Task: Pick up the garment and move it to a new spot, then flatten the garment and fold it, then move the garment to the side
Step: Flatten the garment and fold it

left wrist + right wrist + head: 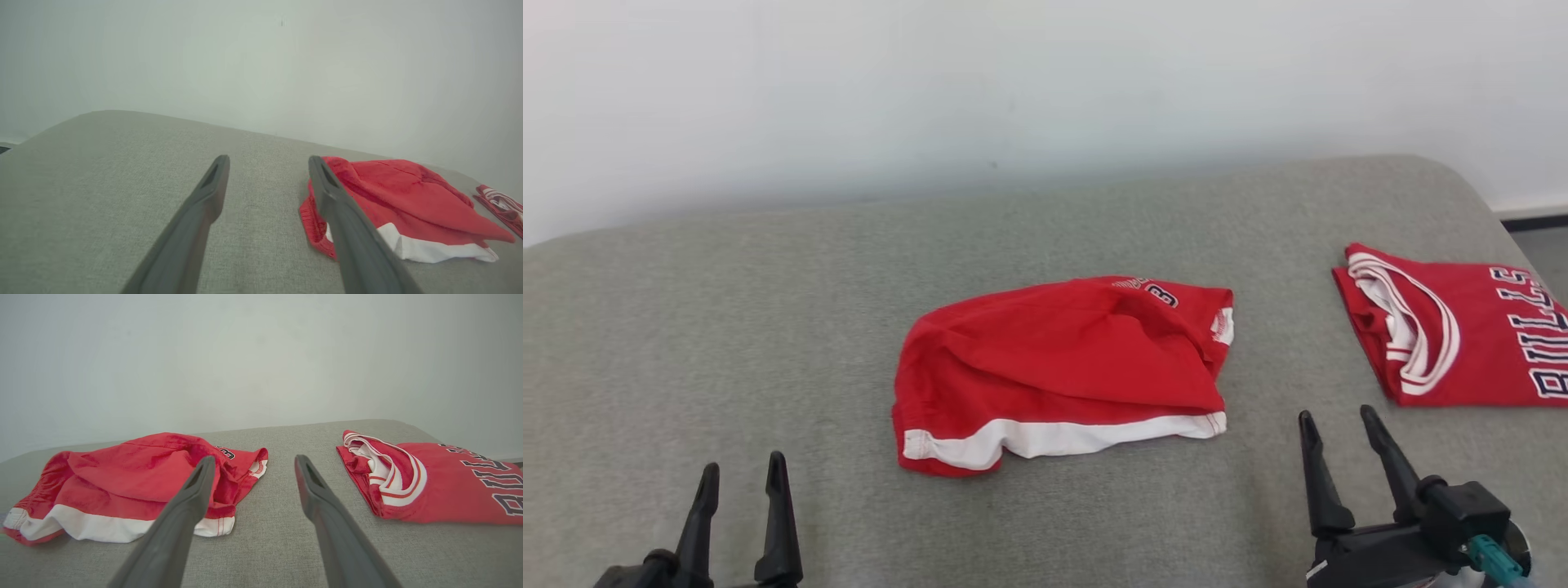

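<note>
Garment [1058, 371]: crumpled, centre of grey cushion [727, 327]
Jersey [1462, 335]: folded, right edge
Left gripper [743, 464]: jaws spread
Right gripper [1337, 414]: jaws spread

Red garment [1054, 359], white-trimmed; grey upholstery [768, 327]

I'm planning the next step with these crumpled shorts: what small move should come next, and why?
Probably reach the left gripper toward the near left corner of the red shorts: they lie crumpled, not yet flat, and both it and the right gripper stand open, empty, short of the cloth.
</note>
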Available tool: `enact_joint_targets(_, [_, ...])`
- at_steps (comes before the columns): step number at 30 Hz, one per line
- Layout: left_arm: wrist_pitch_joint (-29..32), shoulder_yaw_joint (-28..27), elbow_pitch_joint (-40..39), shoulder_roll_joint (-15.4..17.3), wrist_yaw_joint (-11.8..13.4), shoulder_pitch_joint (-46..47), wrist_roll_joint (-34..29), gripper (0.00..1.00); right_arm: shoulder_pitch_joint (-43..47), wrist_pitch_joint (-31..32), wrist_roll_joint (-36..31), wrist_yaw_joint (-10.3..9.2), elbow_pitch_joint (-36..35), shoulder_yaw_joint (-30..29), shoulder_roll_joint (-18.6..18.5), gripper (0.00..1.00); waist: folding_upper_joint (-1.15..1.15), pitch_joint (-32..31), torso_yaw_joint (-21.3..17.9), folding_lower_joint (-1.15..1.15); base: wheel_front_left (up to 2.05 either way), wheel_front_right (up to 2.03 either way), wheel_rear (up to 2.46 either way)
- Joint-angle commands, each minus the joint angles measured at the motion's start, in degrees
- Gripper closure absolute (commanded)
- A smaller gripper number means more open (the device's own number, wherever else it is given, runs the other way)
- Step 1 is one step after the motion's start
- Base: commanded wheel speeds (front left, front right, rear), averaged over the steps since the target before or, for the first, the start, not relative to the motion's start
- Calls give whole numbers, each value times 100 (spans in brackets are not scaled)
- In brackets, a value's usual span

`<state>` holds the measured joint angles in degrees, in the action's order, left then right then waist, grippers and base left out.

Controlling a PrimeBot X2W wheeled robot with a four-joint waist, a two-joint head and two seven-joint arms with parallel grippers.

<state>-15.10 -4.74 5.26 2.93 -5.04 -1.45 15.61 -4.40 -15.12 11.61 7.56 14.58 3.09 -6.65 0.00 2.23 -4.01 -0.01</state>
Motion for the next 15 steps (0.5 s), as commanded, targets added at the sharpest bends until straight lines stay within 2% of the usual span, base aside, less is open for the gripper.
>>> enact_joint_targets(1, [-2, 1, 42, -3, 10, -62, -19, 0, 41, 1, 59, -14, 45, 40, -56, 0, 0, -136, 162, 1, 0, 0, 0])
enact_joint_targets(15, [-2, -24, 284, -5, 7, -89, -65, 0, -68, 1, 105, -14, 240, 211, -46, 0, 0, -171, 249, 1, 0, 0, 0])
